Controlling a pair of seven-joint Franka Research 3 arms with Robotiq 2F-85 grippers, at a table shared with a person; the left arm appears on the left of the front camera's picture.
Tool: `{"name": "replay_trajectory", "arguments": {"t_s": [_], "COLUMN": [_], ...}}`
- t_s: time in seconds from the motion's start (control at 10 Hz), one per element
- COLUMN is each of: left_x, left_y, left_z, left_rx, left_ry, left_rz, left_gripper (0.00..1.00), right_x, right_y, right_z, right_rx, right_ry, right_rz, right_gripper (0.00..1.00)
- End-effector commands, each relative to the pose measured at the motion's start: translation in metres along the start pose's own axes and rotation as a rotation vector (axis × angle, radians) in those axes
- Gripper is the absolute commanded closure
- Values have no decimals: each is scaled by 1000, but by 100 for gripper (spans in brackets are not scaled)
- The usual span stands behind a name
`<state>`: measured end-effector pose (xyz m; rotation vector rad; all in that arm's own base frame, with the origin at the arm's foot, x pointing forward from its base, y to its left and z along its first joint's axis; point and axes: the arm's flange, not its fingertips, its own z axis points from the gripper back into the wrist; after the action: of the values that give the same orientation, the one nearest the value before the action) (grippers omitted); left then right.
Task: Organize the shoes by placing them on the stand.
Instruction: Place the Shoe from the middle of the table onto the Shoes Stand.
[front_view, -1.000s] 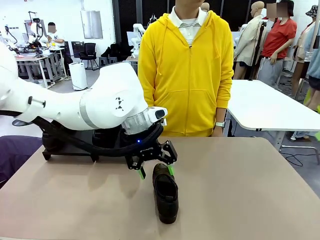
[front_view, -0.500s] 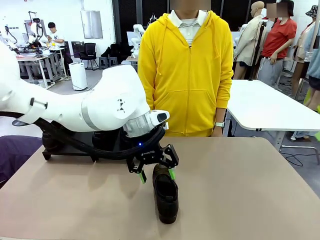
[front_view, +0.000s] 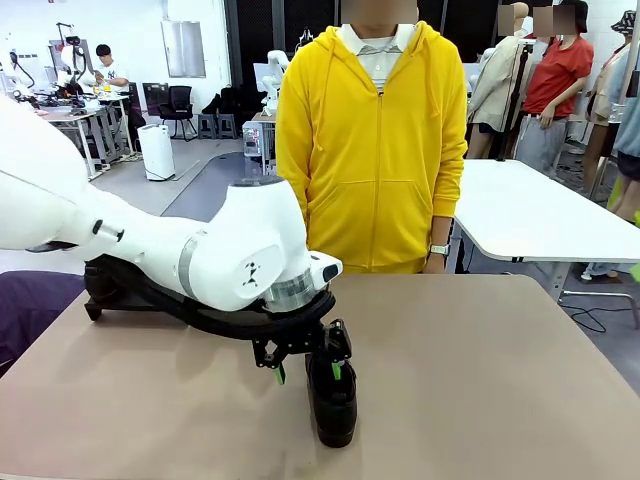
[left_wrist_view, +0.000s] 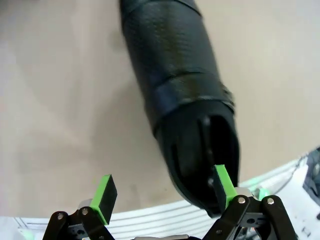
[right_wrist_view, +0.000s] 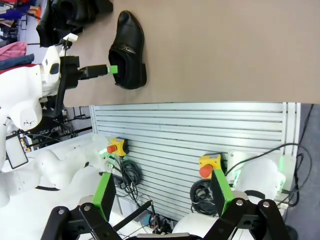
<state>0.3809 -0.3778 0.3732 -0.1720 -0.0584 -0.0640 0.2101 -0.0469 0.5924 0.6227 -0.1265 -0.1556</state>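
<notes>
One glossy black shoe (front_view: 333, 405) lies on the tan table, toe away from me. My left gripper (front_view: 308, 374) is open and low over its heel end. In the left wrist view the shoe (left_wrist_view: 172, 75) runs up the picture. One green pad (left_wrist_view: 223, 184) sits in its heel opening and the other pad (left_wrist_view: 105, 192) stands outside over bare table, so the left gripper (left_wrist_view: 165, 192) straddles one side wall. The black stand (front_view: 100, 292) is at the far left, mostly behind my arm. My right gripper (right_wrist_view: 162, 197) hangs open off the table with nothing in it.
A person in a yellow hoodie (front_view: 375, 150) stands at the far edge, arms down. The right wrist view takes in the shoe (right_wrist_view: 128, 50), dark shoes on the stand (right_wrist_view: 75, 10) and the table's near edge (right_wrist_view: 200, 103). Bare tabletop lies to the right of the shoe.
My left arm has swung down and nearer, bringing its open gripper from above the shoe's heel down onto the heel. The shoe has not moved.
</notes>
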Motion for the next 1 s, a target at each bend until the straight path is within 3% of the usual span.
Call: {"name": "replay_trajectory", "arguments": {"t_s": [0.0,0.3,0.4,0.5,0.9], "left_x": [7,13,14,15,14], "left_y": [-10,-13,-12,-12,-13], "left_z": [-12,-24,-25,-26,-26], "left_rx": [92,127,131,131,142], "left_ry": [-55,-65,-60,-66,-77], "left_rz": [52,46,42,42,31], "left_gripper": [0,2,46,100,100], "right_x": [2,2,2,2,2], "right_y": [3,3,3,3,3], "right_z": [3,3,3,3,3], "right_rx": [34,34,34,34,34], "right_ry": [4,4,4,4,4], "right_rz": [24,24,24,24,24], "right_gripper": [0,0,0,0,0]}}
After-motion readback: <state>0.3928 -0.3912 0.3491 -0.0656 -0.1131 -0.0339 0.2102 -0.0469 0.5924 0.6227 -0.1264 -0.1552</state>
